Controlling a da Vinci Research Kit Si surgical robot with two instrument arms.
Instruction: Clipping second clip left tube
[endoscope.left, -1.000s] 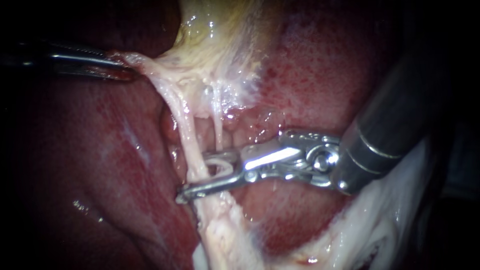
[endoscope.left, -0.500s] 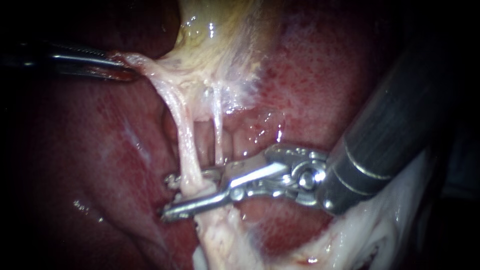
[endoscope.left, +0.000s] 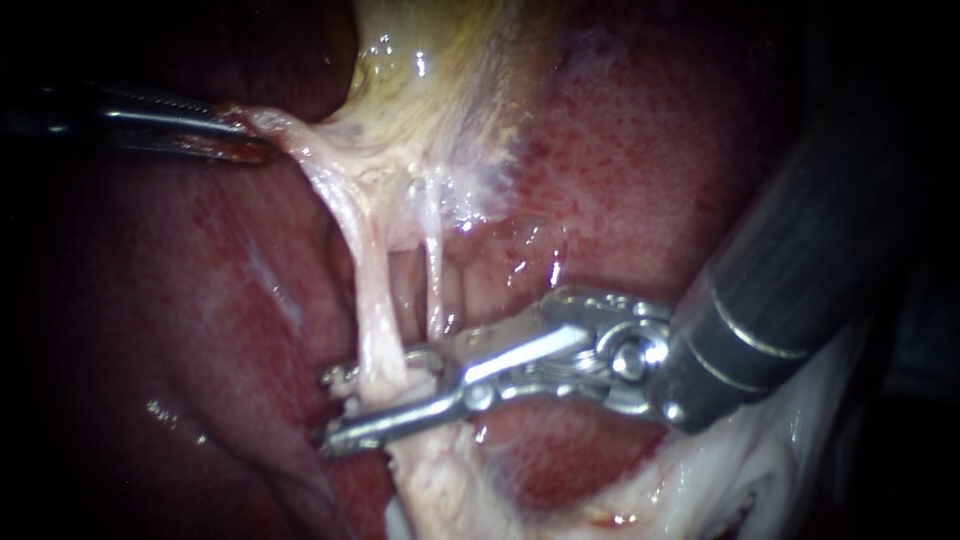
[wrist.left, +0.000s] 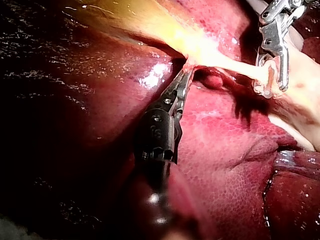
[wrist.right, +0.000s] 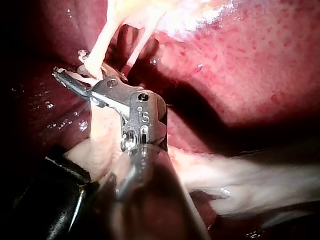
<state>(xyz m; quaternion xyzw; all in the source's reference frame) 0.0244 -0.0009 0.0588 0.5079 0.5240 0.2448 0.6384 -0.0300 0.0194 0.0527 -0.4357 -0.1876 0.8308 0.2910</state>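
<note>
Tubes are seen as two pale strands running down the centre of the endoscope view. The left tube (endoscope.left: 372, 300) is the thicker one, and the thinner right tube (endoscope.left: 433, 280) lies just beside it. The left tube is straddled low down by the right instrument (endoscope.left: 333, 410), whose shaft enters from the right edge. One jaw is laid in front of the strand and the tip of the other shows behind it. A gap is kept between the jaws, so the tube is enclosed but not yet pinched. The same is shown in the right wrist view, where the left tube (wrist.right: 97, 55) passes between the parted jaws of the right instrument (wrist.right: 70, 62).

At the upper left of the endoscope view, pale tissue (endoscope.left: 290, 130) below the yellowish gallbladder (endoscope.left: 440, 70) is clamped by the closed jaws of the left instrument (endoscope.left: 240, 140) and is drawn taut toward the left. Red liver (endoscope.left: 650, 150) fills the surroundings.
</note>
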